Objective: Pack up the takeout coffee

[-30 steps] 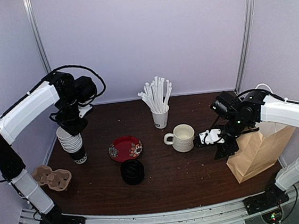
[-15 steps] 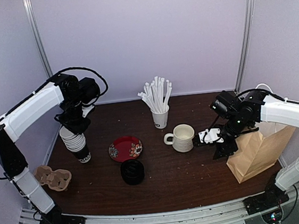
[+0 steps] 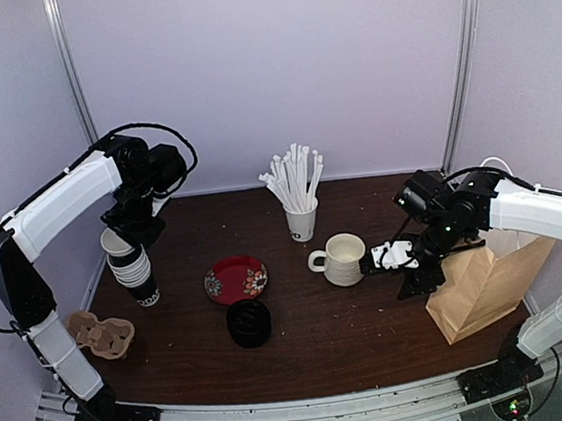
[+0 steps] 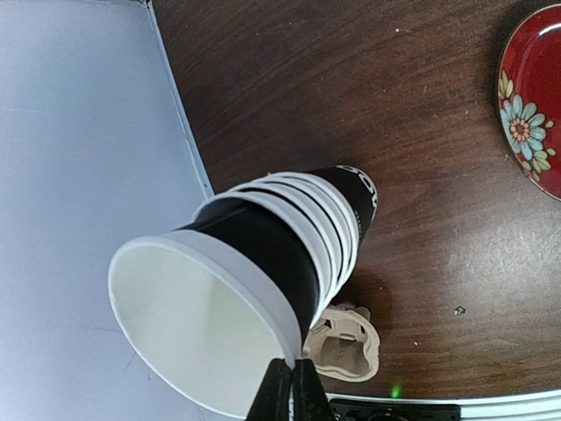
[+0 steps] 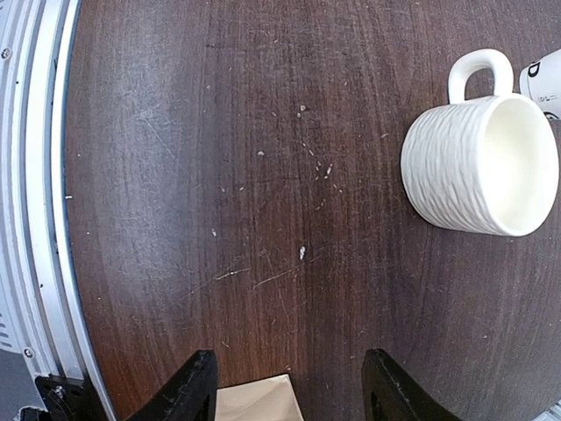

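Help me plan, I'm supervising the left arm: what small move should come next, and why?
Probably lift the top cup clear of the stack. The left gripper is shut on that cup's rim, and the cup sits tilted but partly nested in the stack, so it needs freeing before it can be packed.

White lettering runs round the black band at the foot of the stack of paper cups (image 4: 289, 228), at the stack's 1 o'clock end in the left wrist view. It curves out of sight, so only a few rounded strokes show and no word can be read. On the white cup (image 5: 547, 81) at 1 o'clock from the mug (image 5: 480, 165) in the right wrist view stands one dark letter that looks like a D.
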Available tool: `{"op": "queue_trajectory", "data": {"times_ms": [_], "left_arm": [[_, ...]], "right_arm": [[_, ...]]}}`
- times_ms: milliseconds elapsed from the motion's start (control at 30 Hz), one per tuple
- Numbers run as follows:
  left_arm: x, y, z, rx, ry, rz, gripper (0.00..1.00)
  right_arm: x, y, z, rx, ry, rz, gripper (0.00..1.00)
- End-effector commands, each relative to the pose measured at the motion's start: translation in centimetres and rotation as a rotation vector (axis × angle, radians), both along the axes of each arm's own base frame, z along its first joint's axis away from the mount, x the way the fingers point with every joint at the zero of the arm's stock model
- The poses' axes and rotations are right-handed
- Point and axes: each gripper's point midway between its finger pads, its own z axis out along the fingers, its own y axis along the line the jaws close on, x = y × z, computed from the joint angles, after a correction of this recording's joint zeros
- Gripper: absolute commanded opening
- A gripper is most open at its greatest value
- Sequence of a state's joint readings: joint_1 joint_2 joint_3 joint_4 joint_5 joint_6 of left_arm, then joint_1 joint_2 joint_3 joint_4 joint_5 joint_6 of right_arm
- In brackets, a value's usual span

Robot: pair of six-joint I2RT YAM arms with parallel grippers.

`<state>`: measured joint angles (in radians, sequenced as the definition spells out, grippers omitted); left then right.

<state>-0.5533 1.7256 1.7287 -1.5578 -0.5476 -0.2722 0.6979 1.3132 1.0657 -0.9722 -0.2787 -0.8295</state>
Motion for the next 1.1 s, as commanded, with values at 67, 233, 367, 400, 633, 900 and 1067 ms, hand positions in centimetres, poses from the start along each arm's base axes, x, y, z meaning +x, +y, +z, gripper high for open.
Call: {"op": "queue_trajectory", "data": {"times_ms": [67, 233, 367, 400, 633, 900, 1067], "left_arm": [[-0.6, 0.1, 5.8, -0.062, -0.149, 0.033, 0.0], [-1.4, 0.3, 10.7, -0.091, -0.268, 0.067, 0.0], [-2.0, -2.6, 12.9, -0.189, -0.312, -0.014, 0.0], [-2.1, -3.6, 13.1, -0.214, -0.314, -0.045, 0.0], [-5.4, -15.9, 12.8, -0.441, -0.226, -0.474, 0.0], [-11.2, -26.5, 9.4, -0.493, -0.068, -0.845, 0.0], [-13.3, -29.9, 6.2, -0.483, 0.008, -0.952, 0.0]], "right_arm": [[0.2, 1.1, 1.9, 0.053, -0.01, 0.005, 0.6], [-0.4, 1.6, 3.1, 0.082, 0.015, 0.023, 0.6], [-0.6, 1.7, 3.8, 0.1, 0.02, 0.028, 0.6], [-0.7, 1.8, 3.9, 0.104, 0.023, 0.027, 0.6], [0.1, 2.2, 4.6, 0.169, 0.034, -0.051, 0.6], [5.0, 0.9, 6.8, 0.319, -0.012, -0.299, 0.62], [7.6, -0.8, 7.9, 0.377, -0.036, -0.423, 0.63]]}}
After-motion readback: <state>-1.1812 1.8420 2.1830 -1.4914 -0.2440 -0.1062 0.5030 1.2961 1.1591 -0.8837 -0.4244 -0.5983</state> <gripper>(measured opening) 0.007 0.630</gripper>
